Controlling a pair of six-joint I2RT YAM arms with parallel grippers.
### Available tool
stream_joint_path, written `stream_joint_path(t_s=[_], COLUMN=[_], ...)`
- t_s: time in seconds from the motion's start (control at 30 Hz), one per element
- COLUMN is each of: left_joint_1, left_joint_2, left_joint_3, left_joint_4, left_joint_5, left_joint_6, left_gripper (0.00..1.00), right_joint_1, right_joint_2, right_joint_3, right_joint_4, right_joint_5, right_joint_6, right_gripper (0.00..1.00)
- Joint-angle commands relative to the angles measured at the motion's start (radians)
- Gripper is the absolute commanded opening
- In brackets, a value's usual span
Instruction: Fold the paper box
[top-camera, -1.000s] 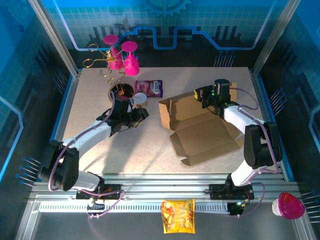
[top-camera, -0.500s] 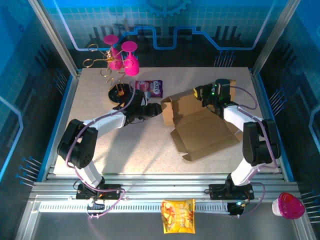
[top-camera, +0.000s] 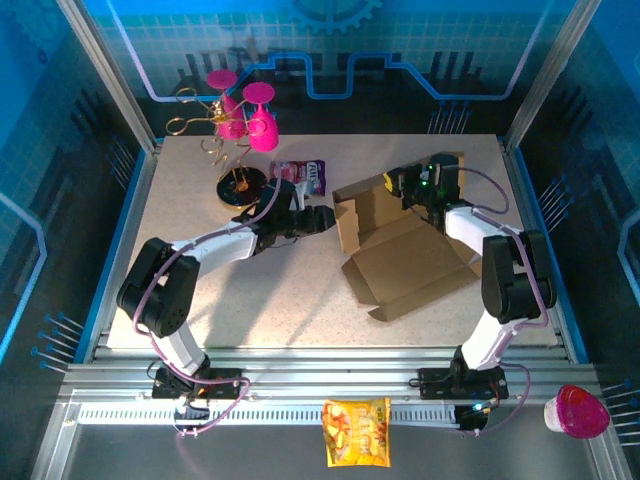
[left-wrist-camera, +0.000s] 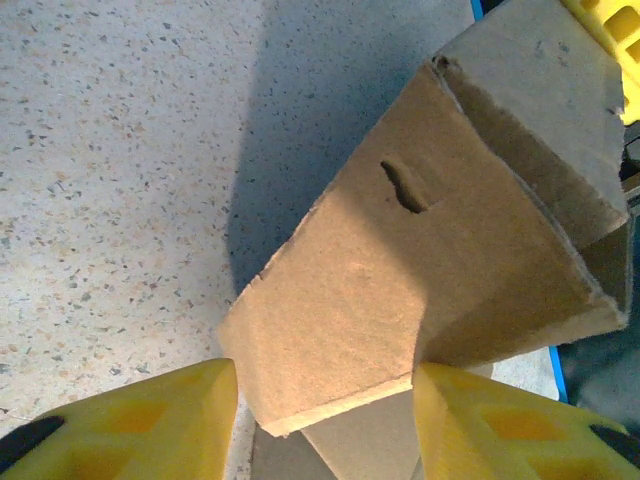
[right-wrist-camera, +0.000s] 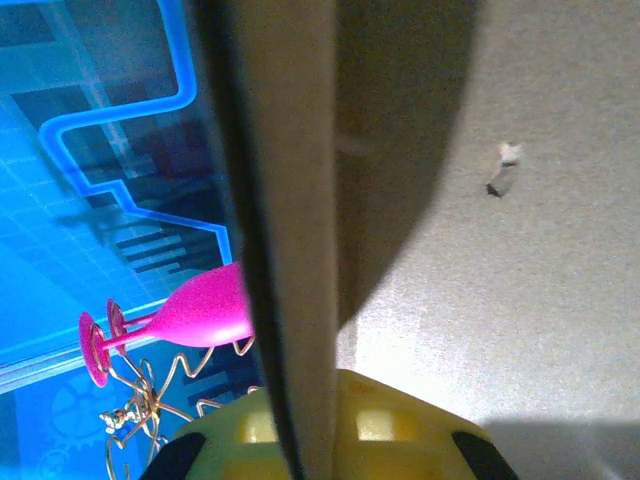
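The paper box (top-camera: 410, 265) is brown cardboard, lying open right of the table's middle with its back and left walls raised. My left gripper (top-camera: 325, 218) reaches in from the left to the box's left wall. In the left wrist view a cardboard flap (left-wrist-camera: 400, 270) sits between the yellow fingers (left-wrist-camera: 140, 420) of the left gripper (left-wrist-camera: 322, 375), which is open, with a gap on the left side. My right gripper (top-camera: 397, 186) is at the back wall. In the right wrist view the right gripper (right-wrist-camera: 315, 400) is shut on a thin cardboard panel (right-wrist-camera: 290, 200) seen edge-on.
A purple snack packet (top-camera: 300, 176) lies just behind the left gripper. Pink glasses on a wire rack (top-camera: 240, 115) stand at the back left, on a black base (top-camera: 243, 187). A yellow snack bag (top-camera: 356, 432) and a pink cup (top-camera: 578, 411) sit on the near rail.
My left arm has swung right from mid-table to the box's left wall, and its jaws have widened. The box's left wall now stands more upright. The right gripper keeps its hold.
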Motion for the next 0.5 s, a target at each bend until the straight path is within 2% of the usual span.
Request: stream_joint_path(t_s=[0.0,0.2,0.37,0.47], left_joint_1=[0.019,0.042,0.045,0.045], left_joint_2=[-0.049,-0.036,-0.066,-0.081], left_joint_3=[-0.047,-0.064,-0.074,-0.075], left_joint_4=[0.019,0.059,0.059,0.038], left_joint_5=[0.018,0.117,0.119,0.126], left_joint_6=[0.027,-0.004,-0.008,0.000], left_gripper=[0.53,0.54,0.56,0.57], right_joint_1=[-0.016,-0.016,-0.016,-0.012], right_joint_2=[0.016,0.031,0.026,0.014], right_joint_3=[0.038,0.035,0.037,0.012], right_joint_4=[-0.011,0.005,0.000,0.068], right_joint_5=[-0.044,-0.047,-0.039,-0.030], right_joint_6=[-0.028,-0.020,-0.028,-0.035], right_gripper=[0.00,0.00,0.00,0.00])
